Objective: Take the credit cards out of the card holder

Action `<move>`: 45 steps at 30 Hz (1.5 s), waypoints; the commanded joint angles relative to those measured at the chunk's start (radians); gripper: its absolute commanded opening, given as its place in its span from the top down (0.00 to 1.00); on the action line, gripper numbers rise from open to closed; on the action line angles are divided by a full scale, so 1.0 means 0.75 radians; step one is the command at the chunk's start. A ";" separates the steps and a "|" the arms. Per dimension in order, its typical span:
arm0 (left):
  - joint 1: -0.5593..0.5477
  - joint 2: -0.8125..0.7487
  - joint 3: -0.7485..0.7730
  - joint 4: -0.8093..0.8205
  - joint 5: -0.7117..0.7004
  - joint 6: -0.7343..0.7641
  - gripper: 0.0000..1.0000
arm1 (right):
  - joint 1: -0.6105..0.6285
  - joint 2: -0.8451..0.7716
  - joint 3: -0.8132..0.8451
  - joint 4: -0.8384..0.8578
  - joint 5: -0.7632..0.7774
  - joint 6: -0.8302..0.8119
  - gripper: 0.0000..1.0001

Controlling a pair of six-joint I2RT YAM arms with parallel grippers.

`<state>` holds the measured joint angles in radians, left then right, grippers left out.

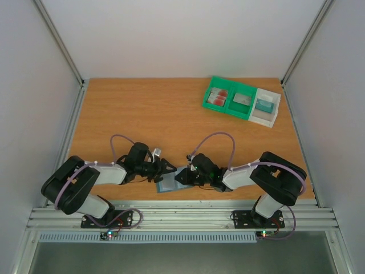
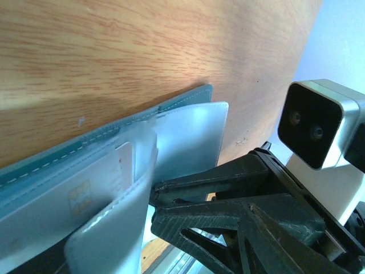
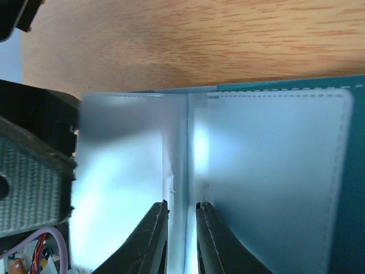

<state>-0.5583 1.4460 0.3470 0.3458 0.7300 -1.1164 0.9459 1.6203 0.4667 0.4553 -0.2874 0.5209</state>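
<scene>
The card holder (image 1: 169, 185) is found opened at the near edge of the table (image 1: 142, 114), between both grippers. A pale card (image 2: 101, 184) is seen tucked in an inner slot. The right gripper (image 3: 181, 205) is held narrowly apart at the middle fold; whether the fold is pinched cannot be told. The left gripper (image 1: 166, 169) is placed at the holder's left edge, and its opening cannot be told.
</scene>
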 commanded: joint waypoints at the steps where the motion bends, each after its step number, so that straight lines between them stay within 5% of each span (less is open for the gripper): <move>1: -0.027 0.045 0.027 0.143 0.005 -0.037 0.45 | 0.011 -0.052 -0.044 0.067 0.041 0.007 0.82; 15: -0.107 0.105 0.135 0.168 -0.021 -0.065 0.45 | 0.011 -0.564 -0.135 -0.332 0.319 -0.049 0.79; 27: -0.113 0.182 0.119 0.292 -0.002 -0.109 0.46 | 0.011 -0.660 -0.083 -0.515 0.375 -0.103 0.79; 45: -0.100 -0.017 0.199 -0.145 -0.137 0.106 0.46 | 0.042 -0.714 0.114 -0.727 0.300 -0.199 0.77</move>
<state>-0.6357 1.4628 0.4622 0.3042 0.6651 -1.0962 0.9588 1.0916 0.4957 -0.0605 -0.0471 0.4122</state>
